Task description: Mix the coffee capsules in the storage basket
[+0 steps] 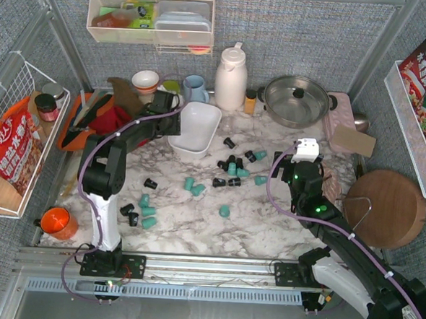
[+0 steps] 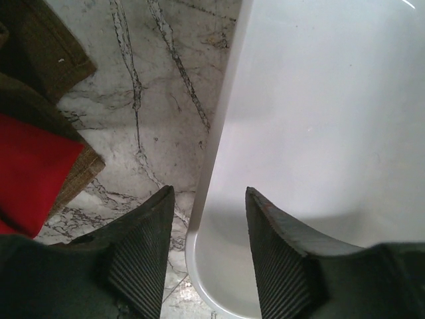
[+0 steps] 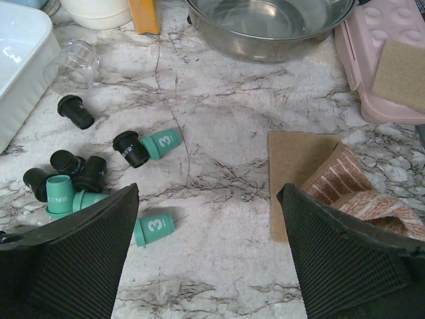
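Note:
The white storage basket (image 1: 194, 129) stands at the back middle of the marble table, and no capsules show inside it. Teal and black coffee capsules lie loose on the table, one cluster (image 1: 234, 168) in the middle and a smaller group (image 1: 141, 211) at the front left. My left gripper (image 1: 172, 110) is open and straddles the basket's left rim (image 2: 199, 219), one finger outside, one inside, touching neither side. My right gripper (image 1: 304, 156) is open wide and empty, just right of the middle cluster. Its view shows a teal capsule (image 3: 154, 228) by its left finger and a black one (image 3: 129, 147).
A white thermos (image 1: 231, 77), small black-capped orange jar (image 1: 250, 102), steel pan (image 1: 296, 99), pink tray (image 1: 346, 117), cups (image 1: 145, 81) and a blue mug (image 1: 195, 88) line the back. A red cloth (image 1: 107, 117) lies left of the basket. A round wooden board (image 1: 383, 208) sits right and an orange cup (image 1: 59, 222) front left.

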Robot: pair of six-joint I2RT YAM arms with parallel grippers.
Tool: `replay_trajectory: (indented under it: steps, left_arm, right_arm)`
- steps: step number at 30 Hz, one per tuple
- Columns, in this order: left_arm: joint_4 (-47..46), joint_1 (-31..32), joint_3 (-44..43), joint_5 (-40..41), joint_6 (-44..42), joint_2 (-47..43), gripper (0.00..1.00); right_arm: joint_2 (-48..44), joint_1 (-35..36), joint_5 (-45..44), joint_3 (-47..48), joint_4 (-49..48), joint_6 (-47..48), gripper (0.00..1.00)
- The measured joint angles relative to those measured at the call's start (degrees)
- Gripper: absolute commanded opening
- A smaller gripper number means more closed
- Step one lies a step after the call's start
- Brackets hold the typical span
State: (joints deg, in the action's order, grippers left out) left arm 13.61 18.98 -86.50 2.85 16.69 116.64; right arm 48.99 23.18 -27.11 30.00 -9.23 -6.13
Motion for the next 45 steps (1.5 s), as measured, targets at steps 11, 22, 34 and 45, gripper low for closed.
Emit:
replay_trajectory:
  steps: [11,22,34,45]
  left_arm:
    - [1.4,0.0,-1.4,0.0,-1.2,1.6,0.26]
    - [1.3,0.0,4.0,0.1,-1.0,-2.0,0.12]
    - [1.2,-1.6,11.5,1.5,6.4,-8.9,0.14]
    - [0.2,-2.1,13.2,1.1,9.2,-9.3,0.38]
  right_arm:
    - [0.2,0.0,0.0,0.0,0.0,0.0,0.92]
    - [0.2,-0.2,0.0,0.0,0.0,0.0,0.92]
    - [0.3,-0.2,0.1,0.5,1.2,-0.2,0.92]
    - [0.6,-0.2,0.2,0.7,1.7,-0.2,0.92]
